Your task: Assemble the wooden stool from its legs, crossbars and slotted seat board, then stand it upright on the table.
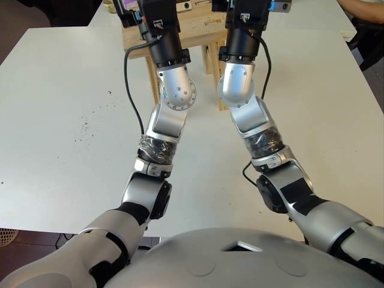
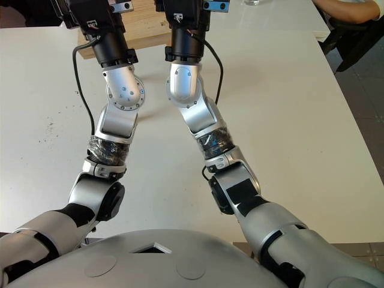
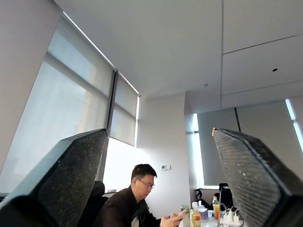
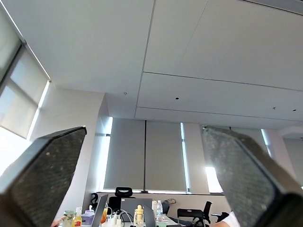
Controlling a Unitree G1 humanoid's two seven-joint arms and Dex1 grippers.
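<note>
Now: both arms stretched forward over white table, elbows slightly bent. Left arm runs toward 11 o'clock, right arm toward 1 o'clock, wrists near each other but apart. Wooden stool sits at 12 o'clock on table, partly hidden behind both wrists, three legs showing under seat board. Left gripper aimed upward, fingers wide apart, ceiling seen between. Right gripper likewise aimed upward, fingers spread, ceiling between.
</note>
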